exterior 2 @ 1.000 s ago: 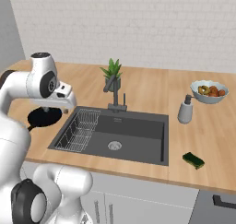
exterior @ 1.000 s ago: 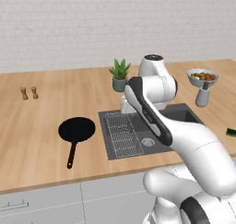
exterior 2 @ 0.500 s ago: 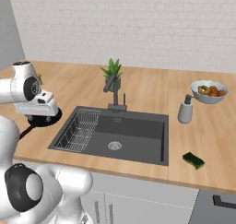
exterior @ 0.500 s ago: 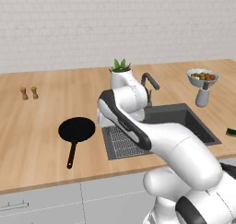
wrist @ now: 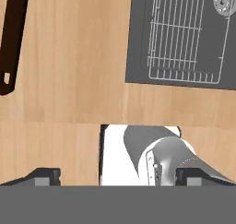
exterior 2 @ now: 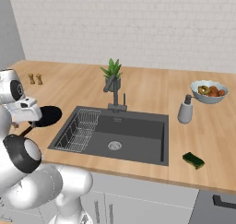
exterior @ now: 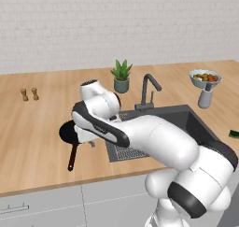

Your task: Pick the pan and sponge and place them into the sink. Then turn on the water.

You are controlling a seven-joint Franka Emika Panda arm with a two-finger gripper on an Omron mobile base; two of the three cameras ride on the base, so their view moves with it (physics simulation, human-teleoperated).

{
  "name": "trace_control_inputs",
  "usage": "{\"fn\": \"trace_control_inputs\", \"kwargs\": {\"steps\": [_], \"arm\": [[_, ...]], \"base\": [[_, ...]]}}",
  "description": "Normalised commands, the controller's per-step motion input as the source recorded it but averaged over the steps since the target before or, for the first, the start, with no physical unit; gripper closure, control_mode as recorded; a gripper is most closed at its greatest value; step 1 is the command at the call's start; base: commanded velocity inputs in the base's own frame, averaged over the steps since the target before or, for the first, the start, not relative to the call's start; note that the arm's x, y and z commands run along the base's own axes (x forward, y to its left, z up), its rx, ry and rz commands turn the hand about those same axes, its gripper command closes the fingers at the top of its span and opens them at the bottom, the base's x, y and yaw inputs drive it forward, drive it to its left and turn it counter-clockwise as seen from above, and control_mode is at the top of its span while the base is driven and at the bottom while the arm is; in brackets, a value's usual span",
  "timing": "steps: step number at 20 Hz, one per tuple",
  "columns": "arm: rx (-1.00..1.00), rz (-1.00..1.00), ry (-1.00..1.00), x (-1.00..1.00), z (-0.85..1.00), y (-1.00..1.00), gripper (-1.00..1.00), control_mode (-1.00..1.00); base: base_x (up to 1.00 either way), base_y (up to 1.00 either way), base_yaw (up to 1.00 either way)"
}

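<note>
Flat round black pan (exterior: 66, 131) with thin dark handle (wrist: 13, 38) lying on the pale wood-grain tabletop (exterior: 32, 128), just left of the dark grey rectangular sink (exterior 2: 133, 133) with its wire rack (wrist: 186, 34). Tool (wrist: 117, 176) poised above bare wood beside the handle, dark tips wide apart, holding nothing. Small green sponge (exterior 2: 193, 160) resting right of the basin.

Pan (exterior 2: 48, 115) partly hidden behind arm, left of sink (exterior 2: 117, 136); sponge (exterior 2: 193, 160) on counter (exterior 2: 147, 85), right of sink.
</note>
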Motion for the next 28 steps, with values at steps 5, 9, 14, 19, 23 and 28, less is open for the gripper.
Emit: {"fn": "trace_control_inputs", "kwargs": {"steps": [5, 9, 14, 19, 23, 28], "arm": [[-0.05, -0.01, 0.11, 0.02, -0.37, 0.64, -1.00, -1.00], [0.00, -0.05, 0.04, 0.14, -0.34, 0.59, -1.00, -1.00], [0.00, -0.07, 0.00, 0.24, -0.30, 0.46, -1.00, -1.00], [0.00, -0.09, 0.00, 0.34, -0.28, 0.36, -1.00, -1.00], [0.00, -0.05, 0.00, 0.37, -0.31, 0.21, -1.00, -1.00], [0.00, 0.00, -0.01, 0.29, -0.35, 0.00, -1.00, -1.00]], "base": [[0.00, 0.00, 0.00], [0.00, 0.00, 0.00], [0.00, 0.00, 0.00], [0.00, 0.00, 0.00], [0.00, 0.00, 0.00], [0.00, 0.00, 0.00]]}}
